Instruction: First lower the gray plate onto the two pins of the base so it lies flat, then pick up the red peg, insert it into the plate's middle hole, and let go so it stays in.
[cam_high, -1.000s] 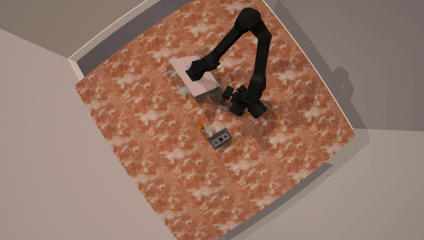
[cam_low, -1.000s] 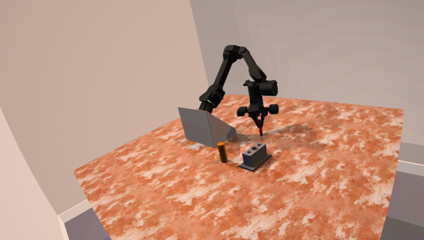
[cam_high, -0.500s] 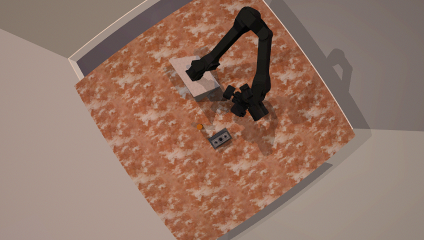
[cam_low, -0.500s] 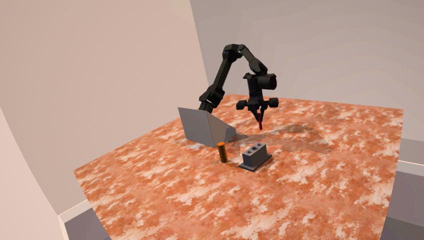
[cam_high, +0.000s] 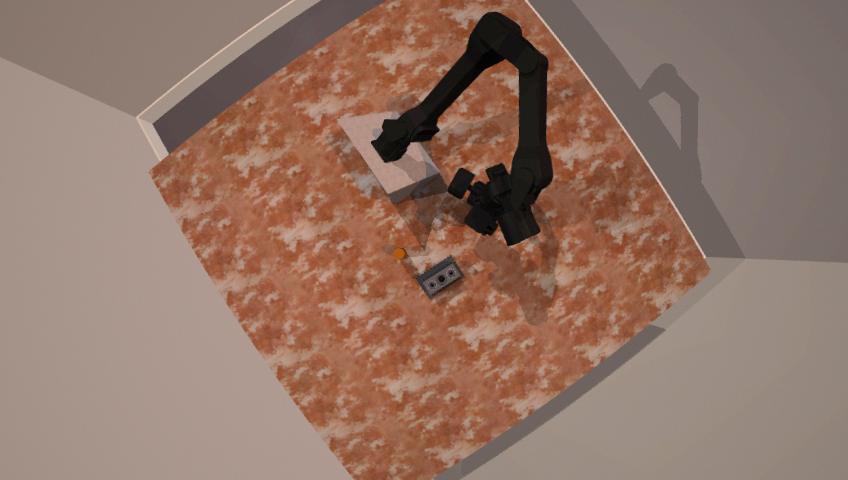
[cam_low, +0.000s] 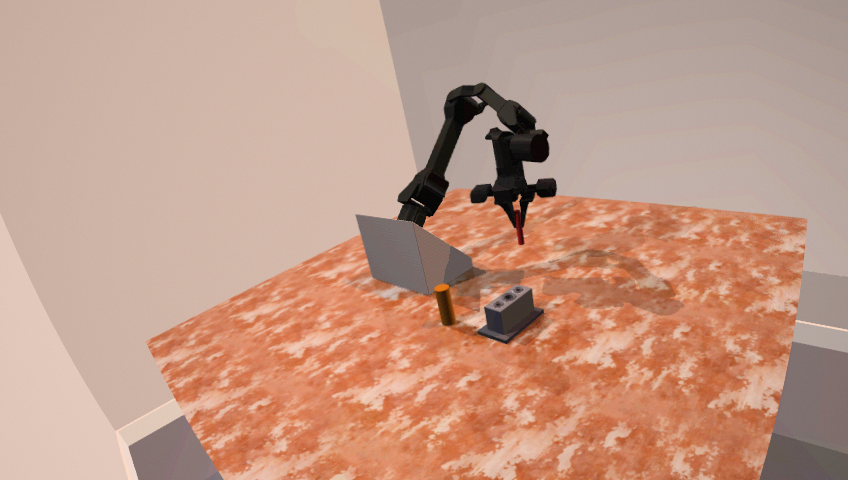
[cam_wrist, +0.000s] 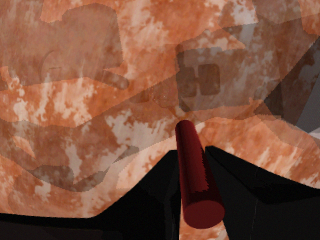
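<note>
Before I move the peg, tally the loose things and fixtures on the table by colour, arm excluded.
Red round peg: 1
Orange upright cylinder: 1
Gray block-shaped assembly: 1
Pale gray wedge: 1
Total: 4

Counter (cam_high: 357, 356) (cam_low: 416, 404): mottled, stone-like look. Red peg (cam_low: 520, 228) (cam_wrist: 194, 167): smooth, plastic-looking. Orange cylinder (cam_high: 399, 253) (cam_low: 445, 306): smooth, slight sheen. Arm (cam_high: 533, 113) (cam_low: 443, 145): dark, mostly matt.

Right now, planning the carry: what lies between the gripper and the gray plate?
The red peg, projecting below the fingers, then open air: exterior view.
</note>
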